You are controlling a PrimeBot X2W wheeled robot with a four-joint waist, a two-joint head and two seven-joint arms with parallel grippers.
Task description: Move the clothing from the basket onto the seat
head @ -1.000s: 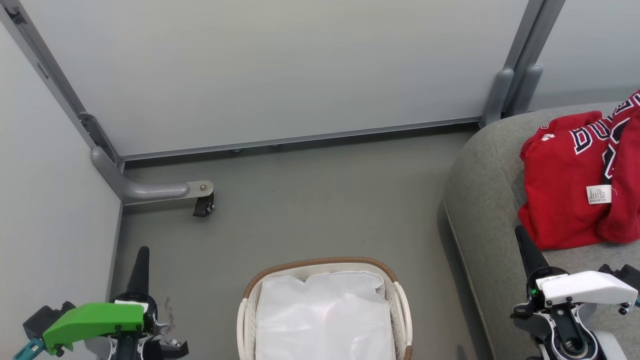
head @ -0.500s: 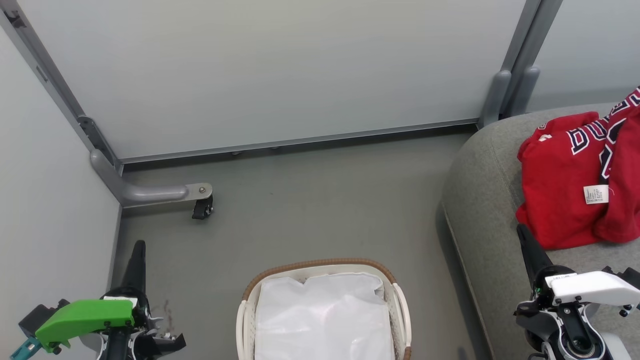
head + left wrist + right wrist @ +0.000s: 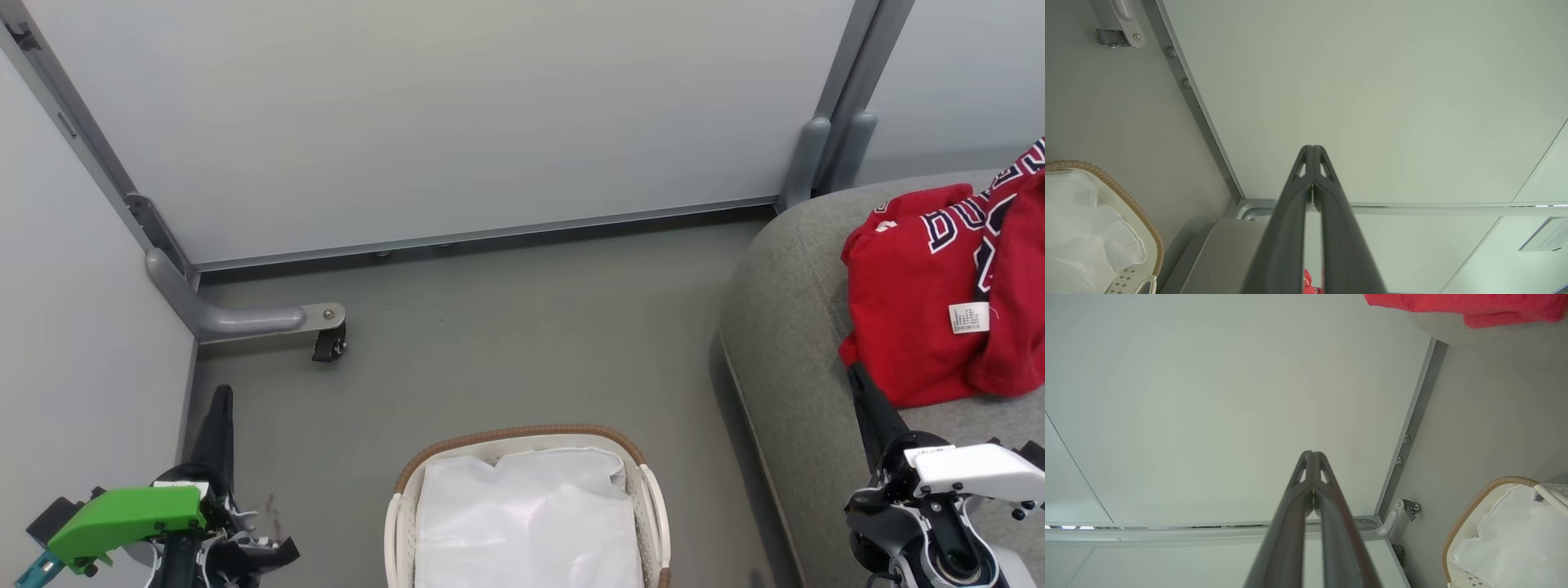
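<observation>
Red jerseys (image 3: 922, 294) with white and black lettering lie bunched on the grey seat (image 3: 784, 327) at the right; their red edge (image 3: 1461, 304) tops the right wrist view. The white basket (image 3: 522, 437) with its brown rim stands on the floor at bottom centre, holding just its white liner (image 3: 526, 523). My left gripper (image 3: 220, 400) is shut and empty at the lower left, well left of the basket (image 3: 1106, 188). My right gripper (image 3: 857, 377) is shut and empty, its tip just below the jerseys' lower edge, over the seat.
Pale partition panels (image 3: 457, 114) close off the back and left. A grey panel foot with a black caster (image 3: 326, 343) sits on the grey floor (image 3: 506, 327) at the left. The seat's rounded edge (image 3: 735, 384) stands close to the right of the basket.
The whole head view has shifted slightly, so the camera moved. Both grippers stay shut and sit a little higher in view; the jerseys and basket lie as before.
</observation>
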